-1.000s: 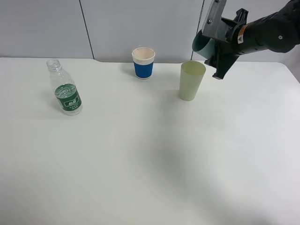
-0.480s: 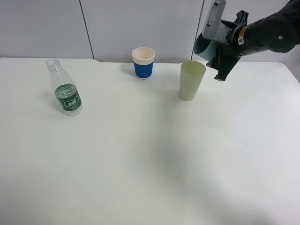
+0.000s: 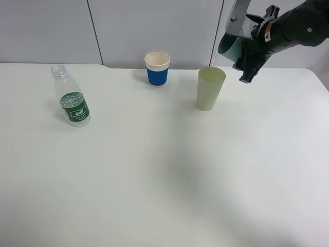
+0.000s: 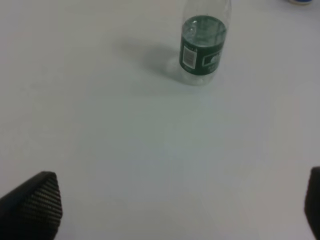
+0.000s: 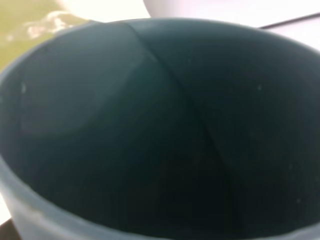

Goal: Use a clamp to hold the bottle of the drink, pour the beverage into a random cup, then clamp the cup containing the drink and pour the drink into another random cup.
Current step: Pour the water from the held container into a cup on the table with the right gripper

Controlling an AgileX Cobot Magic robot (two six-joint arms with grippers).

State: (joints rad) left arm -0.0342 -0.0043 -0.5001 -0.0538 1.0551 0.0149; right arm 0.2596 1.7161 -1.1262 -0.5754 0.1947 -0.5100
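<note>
My right gripper [image 3: 237, 49] is shut on the short teal cup [image 3: 227, 45]. It holds the cup tilted in the air, just above and to the right of the tall pale green cup [image 3: 210, 89]. In the right wrist view the teal cup's dark inside [image 5: 160, 130] fills the frame, and a bit of the pale green cup [image 5: 22, 17] shows past its rim. The bottle [image 3: 72, 98] stands upright and uncapped at the left of the table. The left gripper [image 4: 172, 210] is open, hanging well short of the bottle [image 4: 202, 45], with nothing between its fingers [image 4: 32, 205].
A white paper cup with a blue sleeve [image 3: 157, 68] stands at the back middle, left of the pale green cup. The white table [image 3: 164, 175] ends at a grey panel wall behind. The left arm is out of the exterior view.
The right gripper has moved the teal cup slightly to the right, away from the pale green cup's rim. The bottle, the other cups and the left gripper have not moved.
</note>
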